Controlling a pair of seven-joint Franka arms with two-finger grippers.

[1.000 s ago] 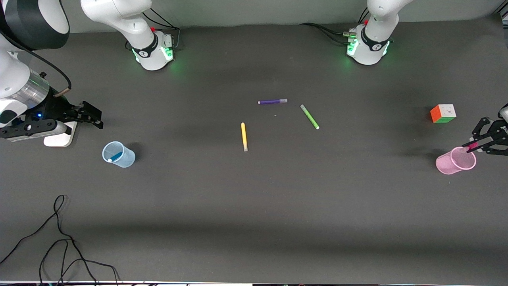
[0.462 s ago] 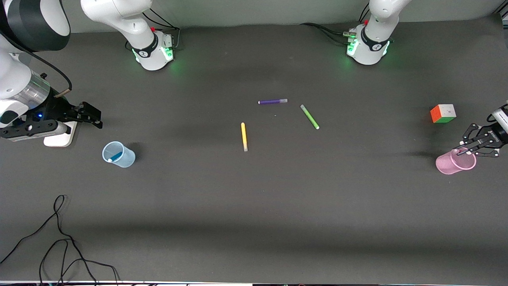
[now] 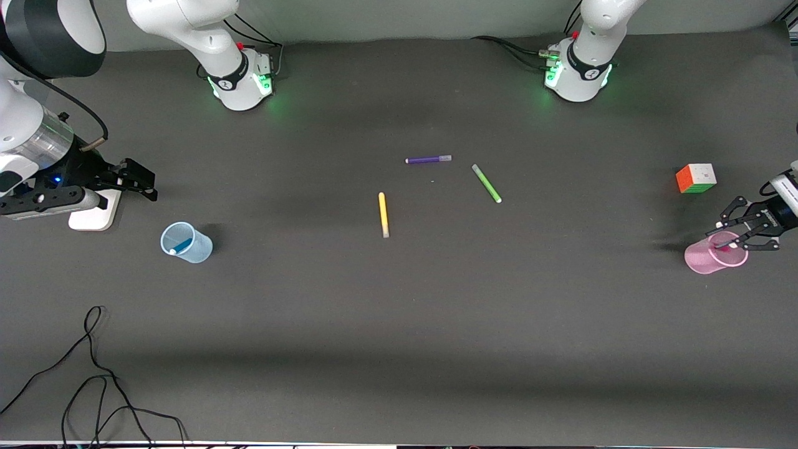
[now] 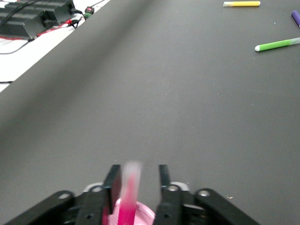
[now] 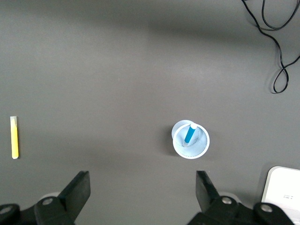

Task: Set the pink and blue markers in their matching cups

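The pink marker (image 4: 129, 199) stands loose between the fingers of my open left gripper (image 4: 138, 176), its lower end in the pale pink cup (image 4: 146, 216). In the front view the left gripper (image 3: 720, 236) hangs over the pink cup (image 3: 707, 259) at the left arm's end of the table, and the marker (image 3: 723, 247) shows inside the rim. The blue marker (image 3: 181, 247) leans inside the pale blue cup (image 3: 190, 249) at the right arm's end, also in the right wrist view (image 5: 190, 133). My right gripper (image 3: 151, 187) is open and empty, up over the table beside the blue cup (image 5: 191, 145).
Yellow (image 3: 383, 214), purple (image 3: 428, 159) and green (image 3: 486, 183) markers lie mid-table. A colour cube (image 3: 696, 178) sits beside the pink cup, farther from the front camera. A white block (image 3: 93, 215) lies under the right arm. A black cable (image 3: 93, 374) trails near the front edge.
My left gripper has lowered over the pink cup and opened. The pink marker has left its grip and dropped into the cup. The right arm has barely moved.
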